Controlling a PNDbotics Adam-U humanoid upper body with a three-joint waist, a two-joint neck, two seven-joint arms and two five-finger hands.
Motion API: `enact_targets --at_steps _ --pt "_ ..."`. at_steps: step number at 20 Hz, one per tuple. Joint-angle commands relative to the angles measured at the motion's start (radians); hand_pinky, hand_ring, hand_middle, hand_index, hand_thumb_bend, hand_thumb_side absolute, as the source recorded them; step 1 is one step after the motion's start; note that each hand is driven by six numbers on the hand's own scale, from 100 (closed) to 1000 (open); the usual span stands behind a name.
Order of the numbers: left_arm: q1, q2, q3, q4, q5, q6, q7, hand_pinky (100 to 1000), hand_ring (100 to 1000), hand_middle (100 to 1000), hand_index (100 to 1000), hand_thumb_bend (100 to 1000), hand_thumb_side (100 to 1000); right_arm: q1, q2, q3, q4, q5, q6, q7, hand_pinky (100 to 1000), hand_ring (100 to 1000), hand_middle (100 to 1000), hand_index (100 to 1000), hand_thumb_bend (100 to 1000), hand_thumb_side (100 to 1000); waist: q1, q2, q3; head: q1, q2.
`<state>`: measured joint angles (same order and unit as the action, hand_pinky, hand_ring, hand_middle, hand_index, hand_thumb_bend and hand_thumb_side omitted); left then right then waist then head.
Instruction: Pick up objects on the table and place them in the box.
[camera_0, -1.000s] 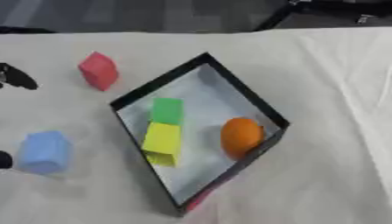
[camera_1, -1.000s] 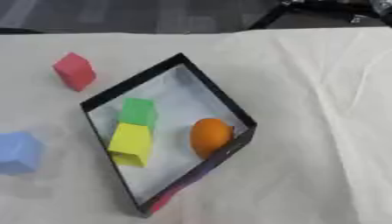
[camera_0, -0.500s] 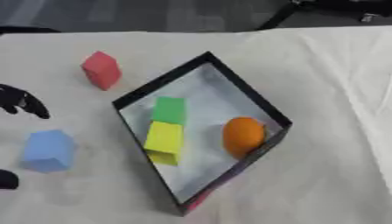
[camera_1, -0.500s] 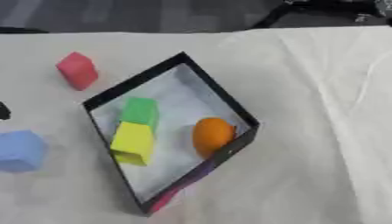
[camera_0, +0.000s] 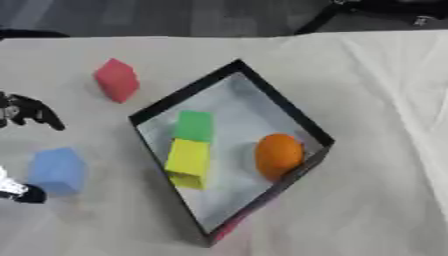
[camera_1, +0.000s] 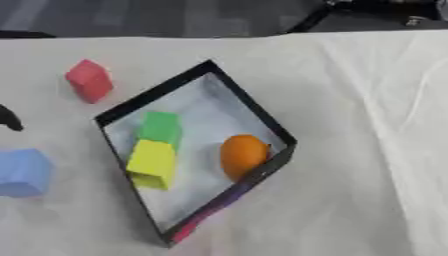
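A black box (camera_0: 292, 118) with a pale floor lies askew in the middle of the white cloth. Inside it are a green block (camera_0: 194, 125), a yellow block (camera_0: 188, 161) and an orange ball (camera_0: 278, 154). Left of the box, a blue block (camera_0: 57, 170) rests on the cloth, and a red block (camera_0: 116, 79) lies farther back. My left hand (camera_0: 26, 112) comes in at the left edge, open. Its fingers hang just behind the blue block and its thumb (camera_0: 24, 193) sits in front of it, neither touching. The right hand is out of sight.
The white cloth (camera_0: 376, 100) covers the table, with folds on the right. Dark floor and a black stand leg (camera_0: 319, 17) show beyond the far edge.
My left hand has come in from the left edge and moved nearer, so its fingers and thumb now flank the blue block. The blocks, ball and box have not moved.
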<state>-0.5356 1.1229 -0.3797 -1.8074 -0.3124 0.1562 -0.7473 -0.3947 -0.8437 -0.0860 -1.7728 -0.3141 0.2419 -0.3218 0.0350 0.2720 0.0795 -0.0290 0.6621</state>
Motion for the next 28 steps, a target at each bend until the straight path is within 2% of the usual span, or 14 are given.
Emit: enact_targets --at_steps 1,6,15,18,21,24,25,28 --pt "-0.036 -0.005 -0.016 0.050 -0.035 -0.032 -0.011 878 912 865 892 718 405 -0.005 -0.018 -0.016 -0.007 -0.008 -0.003 -0.007 819 729 704 786 313 437 0.008 -0.019 -0.002 0.006 -0.007" --pt "-0.085 -0.057 -0.046 0.132 -0.157 -0.089 0.001 873 910 866 889 719 383 -0.002 -0.012 -0.014 0.000 -0.010 -0.003 -0.008 818 727 702 785 313 439 0.010 -0.017 -0.004 0.009 -0.008" --pt "-0.151 -0.156 -0.092 0.288 -0.269 -0.151 0.016 864 904 864 891 722 377 0.004 0.000 -0.014 0.012 -0.014 -0.004 -0.009 818 725 700 783 315 442 0.012 -0.010 -0.012 0.016 -0.010" --pt "-0.167 -0.182 -0.107 0.321 -0.311 -0.169 0.023 835 875 835 874 710 357 0.006 0.005 -0.015 0.016 -0.016 -0.005 -0.010 817 724 700 782 315 443 0.013 -0.009 -0.014 0.019 -0.011" --pt "-0.174 -0.201 -0.121 0.343 -0.330 -0.195 0.019 799 822 785 843 638 305 0.009 0.009 -0.018 0.021 -0.018 -0.008 -0.011 814 724 699 782 316 443 0.013 -0.008 -0.015 0.021 -0.011" --pt "-0.177 -0.208 -0.125 0.348 -0.334 -0.211 0.019 692 690 635 716 360 150 0.010 0.012 -0.022 0.031 -0.021 -0.013 -0.010 811 722 697 780 315 443 0.014 -0.008 -0.016 0.022 -0.009" --pt "-0.177 -0.208 -0.124 0.345 -0.334 -0.214 0.024 668 648 596 679 284 126 0.011 0.012 -0.023 0.033 -0.022 -0.014 -0.011 810 721 697 779 316 442 0.014 -0.008 -0.016 0.021 -0.008" --pt "-0.170 -0.196 -0.101 0.294 -0.316 -0.210 0.050 656 615 563 650 189 102 0.014 0.011 -0.026 0.036 -0.024 -0.017 -0.013 810 721 696 780 316 442 0.014 -0.009 -0.016 0.019 -0.008"
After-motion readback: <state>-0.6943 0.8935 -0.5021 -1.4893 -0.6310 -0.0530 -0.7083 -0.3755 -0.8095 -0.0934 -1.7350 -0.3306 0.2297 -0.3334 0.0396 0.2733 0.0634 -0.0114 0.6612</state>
